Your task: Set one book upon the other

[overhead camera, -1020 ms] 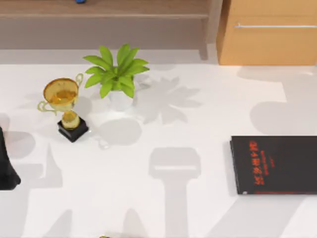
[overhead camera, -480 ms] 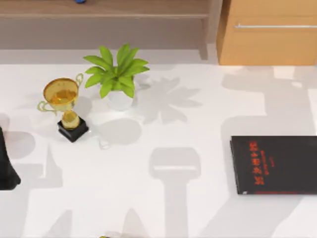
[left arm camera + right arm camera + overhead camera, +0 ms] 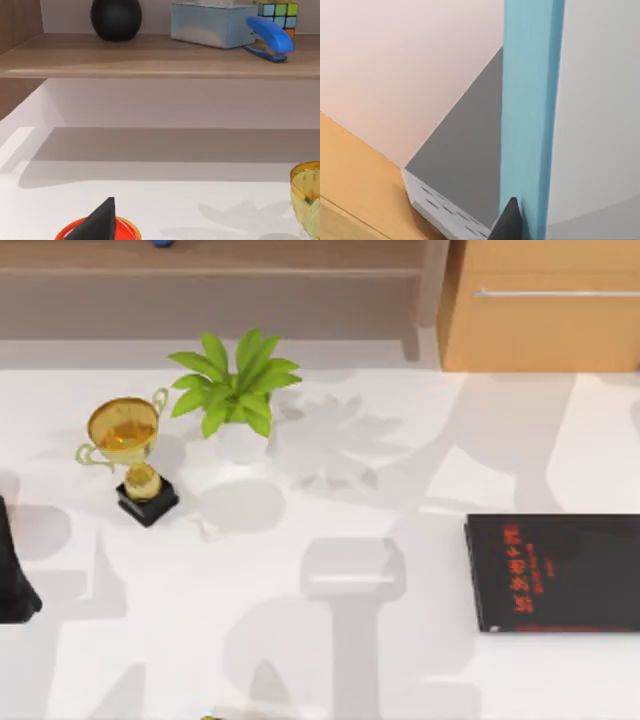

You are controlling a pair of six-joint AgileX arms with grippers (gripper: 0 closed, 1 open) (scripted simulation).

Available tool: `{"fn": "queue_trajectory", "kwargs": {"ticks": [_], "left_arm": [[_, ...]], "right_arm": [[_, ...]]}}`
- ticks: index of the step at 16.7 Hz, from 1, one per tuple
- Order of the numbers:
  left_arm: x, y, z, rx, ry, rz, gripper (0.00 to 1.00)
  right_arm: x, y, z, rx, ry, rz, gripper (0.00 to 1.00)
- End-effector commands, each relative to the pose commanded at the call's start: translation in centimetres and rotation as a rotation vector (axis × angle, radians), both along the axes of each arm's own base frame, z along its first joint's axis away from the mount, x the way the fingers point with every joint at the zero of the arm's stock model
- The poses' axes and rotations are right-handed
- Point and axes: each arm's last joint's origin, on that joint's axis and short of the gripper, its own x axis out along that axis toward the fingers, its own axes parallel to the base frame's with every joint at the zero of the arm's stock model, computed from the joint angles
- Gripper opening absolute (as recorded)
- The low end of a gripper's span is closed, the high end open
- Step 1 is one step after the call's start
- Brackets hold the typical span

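Two books catalogued: one lying on the worktop, one riding close against the right arm's camera.

Top view: the black book (image 3: 555,572) is lying flat at the worktop's (image 3: 330,670) right side, red lettering up; it is reading as a stiff, broad, steady base. A trophy (image 3: 130,455) and a potted plant (image 3: 235,400) are standing well apart at the left, clear of it. The left arm (image 3: 12,580) is sitting parked at the left edge.
Left wrist view: a finger of the left end effector (image 3: 97,222) is showing; open or closed, I cannot tell. A shelf (image 3: 160,57) is carrying a stapler (image 3: 270,37).
Right wrist view: the teal-blue book (image 3: 530,110) is running edge-on beside a dark finger of the right end effector (image 3: 507,222), apparently gripping it. Judged rigid, fairly heavy and smooth-covered, so holding across the thickness suits it.
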Motion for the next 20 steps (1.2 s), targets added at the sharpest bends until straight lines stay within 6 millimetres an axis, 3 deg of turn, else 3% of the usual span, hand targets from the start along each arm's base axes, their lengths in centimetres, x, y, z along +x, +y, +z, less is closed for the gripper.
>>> {"fn": "queue_trajectory", "kwargs": {"ticks": [5, 9, 12, 14, 20], "left_arm": [[0.0, 0.0, 0.0, 0.000, 0.000, 0.000, 1.00], [0.0, 0.0, 0.0, 0.000, 0.000, 0.000, 1.00], [0.0, 0.0, 0.0, 0.000, 0.000, 0.000, 1.00], [0.0, 0.0, 0.0, 0.000, 0.000, 0.000, 1.00], [0.0, 0.0, 0.0, 0.000, 0.000, 0.000, 1.00]], "right_arm": [[-7.0, 9.2, -7.0, 0.455, 0.041, 0.006, 0.00], [-13.2, 14.1, -12.9, 0.683, 0.157, 0.059, 0.00], [-16.9, 15.7, -15.7, 0.763, 0.238, 0.099, 0.00], [-18.2, 16.0, -16.7, 0.789, 0.270, 0.117, 0.00], [-18.6, 16.1, -17.0, 0.800, 0.278, 0.120, 0.00]]}}
